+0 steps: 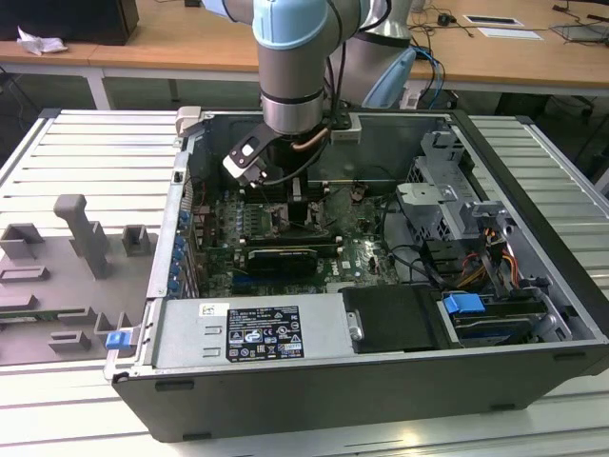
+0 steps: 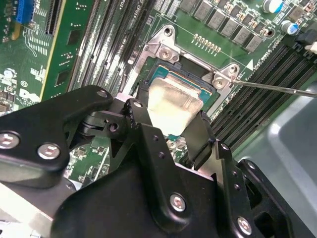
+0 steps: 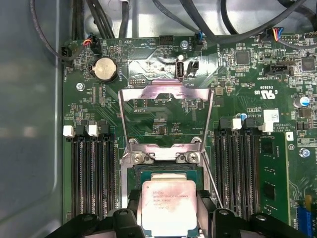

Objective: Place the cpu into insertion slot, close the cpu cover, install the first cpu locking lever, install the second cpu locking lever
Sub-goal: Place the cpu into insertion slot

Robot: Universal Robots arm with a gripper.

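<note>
In both wrist views the cpu [image 2: 173, 101] [image 3: 168, 206], a silvery square chip, sits between my two black fingers [image 2: 140, 106] just over the insertion slot [image 2: 194, 74] [image 3: 163, 164]. My gripper [image 2: 172, 113] [image 3: 169, 199] is shut on the cpu, one finger against each side edge. I cannot tell whether the chip rests in the slot or hovers above it. The cpu cover [image 3: 166, 92] stands swung open beyond the slot, board showing through its window. A thin locking lever [image 2: 277, 88] [image 3: 214, 181] sticks out beside the slot. In the exterior view my gripper [image 1: 284, 205] reaches down into the open computer case.
Long black memory slots [image 3: 91, 173] [image 3: 237, 168] flank the socket on both sides. A coin battery [image 3: 105, 69] and black cables [image 3: 237, 29] lie beyond the cover. The case wall [image 3: 29, 124], drive cage [image 1: 447, 205] and power supply [image 1: 257, 328] hem the board in.
</note>
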